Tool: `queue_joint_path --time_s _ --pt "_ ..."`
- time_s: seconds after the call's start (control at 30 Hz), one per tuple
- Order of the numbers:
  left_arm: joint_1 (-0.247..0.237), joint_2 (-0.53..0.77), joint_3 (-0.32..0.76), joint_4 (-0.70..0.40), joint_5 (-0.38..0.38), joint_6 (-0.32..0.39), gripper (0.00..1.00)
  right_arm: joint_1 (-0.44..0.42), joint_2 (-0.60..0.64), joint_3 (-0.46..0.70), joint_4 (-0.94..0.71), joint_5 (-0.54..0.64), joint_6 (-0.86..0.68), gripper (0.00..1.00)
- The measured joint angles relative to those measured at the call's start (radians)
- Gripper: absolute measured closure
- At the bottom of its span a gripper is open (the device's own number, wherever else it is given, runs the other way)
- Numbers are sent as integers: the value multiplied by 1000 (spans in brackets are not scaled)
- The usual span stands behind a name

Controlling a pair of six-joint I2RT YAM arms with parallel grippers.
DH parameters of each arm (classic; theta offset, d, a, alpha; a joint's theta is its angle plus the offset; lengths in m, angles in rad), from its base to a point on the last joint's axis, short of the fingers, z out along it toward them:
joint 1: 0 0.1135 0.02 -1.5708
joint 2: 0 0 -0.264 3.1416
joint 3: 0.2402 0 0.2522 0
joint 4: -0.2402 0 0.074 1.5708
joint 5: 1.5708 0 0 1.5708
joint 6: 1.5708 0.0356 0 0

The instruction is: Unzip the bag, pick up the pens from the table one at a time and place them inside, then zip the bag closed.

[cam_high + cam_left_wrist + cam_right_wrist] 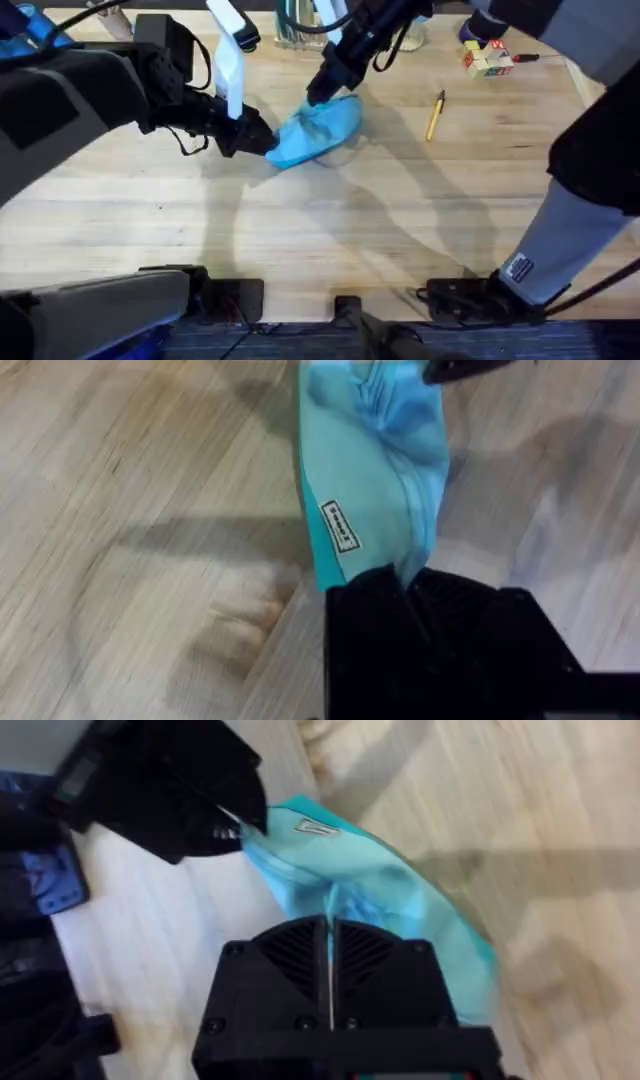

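The light blue bag (322, 130) is held up above the table (330, 230) by both grippers, left of middle. My left gripper (262, 138) is shut on the bag's left end, and the left wrist view shows the fabric (372, 470) running out from its closed fingers (400, 585). My right gripper (318, 97) comes down from the far side and is shut on the top of the bag (400, 890), jaws pressed together (330, 955). What it pinches there is hidden. One yellow pen (435, 114) with a black end lies to the right of the bag, apart from both grippers.
A small multicoloured block (487, 58) sits at the back right of the table. Containers (290, 30) stand along the far edge behind the bag. The right arm's large grey link (570, 240) crosses the right side. Bare wood stretches in front of the bag.
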Motion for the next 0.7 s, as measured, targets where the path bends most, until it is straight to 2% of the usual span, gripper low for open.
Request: queue_joint_path --time_s 0.27,0.7 --pt "0 0 0 3 2 0 959 58 0 0 4 -26 0 968" --pt "0 0 0 3 3 0 959 51 0 0 3 -26 21 968"
